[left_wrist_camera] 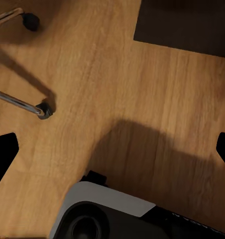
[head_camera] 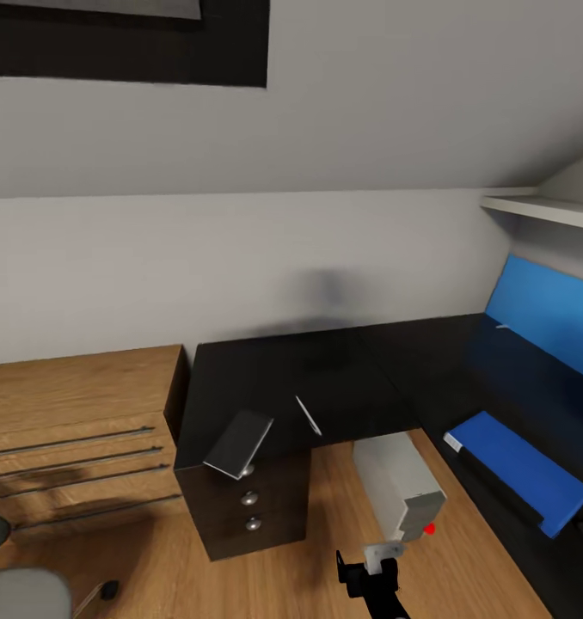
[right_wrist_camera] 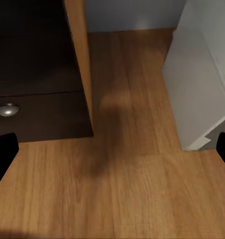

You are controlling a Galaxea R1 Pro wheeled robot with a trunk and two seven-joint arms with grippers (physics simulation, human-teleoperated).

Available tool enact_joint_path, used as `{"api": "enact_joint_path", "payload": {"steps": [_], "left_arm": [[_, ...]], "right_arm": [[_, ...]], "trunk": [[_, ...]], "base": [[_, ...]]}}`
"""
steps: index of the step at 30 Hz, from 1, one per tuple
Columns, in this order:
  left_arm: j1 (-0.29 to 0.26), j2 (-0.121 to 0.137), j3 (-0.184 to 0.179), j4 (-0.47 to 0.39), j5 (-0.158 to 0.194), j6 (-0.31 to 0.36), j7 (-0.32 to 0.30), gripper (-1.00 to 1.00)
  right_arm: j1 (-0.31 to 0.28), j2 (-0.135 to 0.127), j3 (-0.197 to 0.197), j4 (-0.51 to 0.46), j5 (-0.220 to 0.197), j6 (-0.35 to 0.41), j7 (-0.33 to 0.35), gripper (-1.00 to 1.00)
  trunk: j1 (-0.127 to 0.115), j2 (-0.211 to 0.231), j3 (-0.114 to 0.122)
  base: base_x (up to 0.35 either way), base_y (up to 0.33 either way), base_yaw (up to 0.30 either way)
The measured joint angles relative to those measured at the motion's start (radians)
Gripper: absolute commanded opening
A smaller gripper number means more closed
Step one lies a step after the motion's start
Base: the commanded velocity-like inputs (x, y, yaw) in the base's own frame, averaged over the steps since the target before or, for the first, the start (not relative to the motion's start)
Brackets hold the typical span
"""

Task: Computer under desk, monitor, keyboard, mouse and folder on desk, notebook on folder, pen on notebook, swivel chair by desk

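Against the far grey wall, the glossy black L-shaped worktop [head_camera: 326,378] is stretching from the centre toward the right, its dark three-drawer unit with round silver knobs [head_camera: 250,507] sitting at the near left end. A dark grey flat slab [head_camera: 239,443] is lying tilted over the worktop's near edge above the drawers; cannot tell what it is. A thin pale stick-like item [head_camera: 308,415] is lying on the worktop just right of it. The light grey boxy tower computer [head_camera: 398,483] is standing on the wooden floor [head_camera: 154,567] in the worktop's inner corner, right of the drawer unit. The flat bright blue folder with a white spine [head_camera: 517,468] is resting on the right wing of the worktop. A low oak chest with long bar handles [head_camera: 72,438] is standing left of the worktop. The grey swivel chair [head_camera: 21,593] is showing at the near left corner. The left gripper [left_wrist_camera: 112,152] is hanging spread over bare floor, pinching nothing. The right gripper [right_wrist_camera: 112,152] is also hanging spread and empty, facing the drawer unit and computer.
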Motion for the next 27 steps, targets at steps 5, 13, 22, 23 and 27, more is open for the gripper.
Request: {"api": "enact_joint_path", "payload": {"steps": [5, 13, 22, 23, 27], "left_arm": [[0.000, -0.001, 0.000, 0.000, -0.001, 0.000, 0.000, 1.00], [0.000, -0.001, -0.001, 0.000, -0.002, 0.000, 0.000, 1.00], [0.000, -0.001, -0.001, 0.000, -0.003, 0.000, 0.000, 1.00], [0.000, 0.000, -0.002, 0.000, -0.003, 0.000, 0.000, 1.00], [0.000, 0.000, -0.002, 0.000, -0.002, 0.000, 0.000, 1.00]], "right_arm": [[0.000, -0.001, 0.000, 0.000, 0.000, -0.003, 0.000, 1.00], [0.000, -0.004, 0.000, -0.001, 0.001, -0.011, 0.000, 1.00], [0.000, -0.006, 0.000, -0.001, 0.001, -0.013, 0.000, 1.00], [0.000, -0.006, 0.000, -0.001, 0.001, -0.013, 0.000, 1.00], [0.000, -0.004, 0.001, -0.001, 0.001, -0.013, 0.000, 1.00]], "trunk": [[0.000, 0.000, 0.000], [0.000, 0.000, 0.000], [0.000, 0.000, 0.000], [0.000, 0.000, 0.000], [0.001, 0.000, 0.000]], "base": [[0.000, 0.000, 0.283], [0.000, 0.000, 0.201], [0.000, 0.000, 0.016], [0.000, 0.000, 0.000], [-0.145, -0.067, 0.165]]}}
